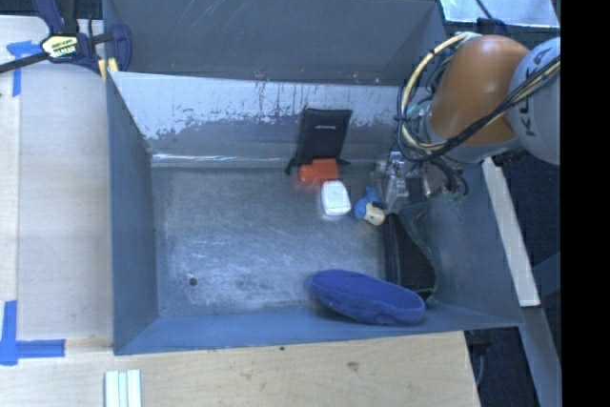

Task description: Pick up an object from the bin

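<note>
Hanging over the right side of the grey bin (132, 205), the arm (534, 100) with its orange wrist cover (481, 91) and looped cables brings the jaws low beside the bin's right wall, about midway between the far and near edges. Whether they stand wide or narrow cannot be told, since the metal parts there run together. Just beside them, towards the bin's middle, lies a small blue and tan piece (370, 212), the nearest thing to them. Close on its left is a white rounded block (335, 199). Beyond that, an orange-red piece (317, 172) sits at the foot of a flat black slab (324, 133) that leans on the far wall. A long black thing (405, 257) lies along the right wall, and a dark blue soft oval (367, 294) rests at the near edge by the right corner.
</note>
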Motion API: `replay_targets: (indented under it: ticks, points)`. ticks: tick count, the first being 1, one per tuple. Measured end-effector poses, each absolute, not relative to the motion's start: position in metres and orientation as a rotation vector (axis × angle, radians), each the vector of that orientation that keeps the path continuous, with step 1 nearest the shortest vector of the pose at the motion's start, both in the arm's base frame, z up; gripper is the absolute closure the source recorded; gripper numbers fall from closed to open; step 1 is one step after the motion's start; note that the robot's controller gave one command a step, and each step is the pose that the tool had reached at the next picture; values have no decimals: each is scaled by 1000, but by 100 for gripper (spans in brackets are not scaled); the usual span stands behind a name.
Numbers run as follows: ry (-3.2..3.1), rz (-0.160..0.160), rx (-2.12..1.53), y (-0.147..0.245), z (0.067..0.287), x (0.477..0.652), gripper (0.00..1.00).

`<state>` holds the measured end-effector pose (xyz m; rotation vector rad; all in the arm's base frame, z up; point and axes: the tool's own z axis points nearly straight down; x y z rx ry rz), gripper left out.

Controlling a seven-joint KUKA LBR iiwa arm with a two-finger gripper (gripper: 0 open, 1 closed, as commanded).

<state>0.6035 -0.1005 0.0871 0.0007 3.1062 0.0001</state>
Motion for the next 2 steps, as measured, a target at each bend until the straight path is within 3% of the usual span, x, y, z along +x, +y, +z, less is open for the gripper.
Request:
replay_targets:
  ticks: [1,2]
  points:
    - [3115,8,1,-98,85,601,0]
    - [3119,5,0,-99,85,601,100]
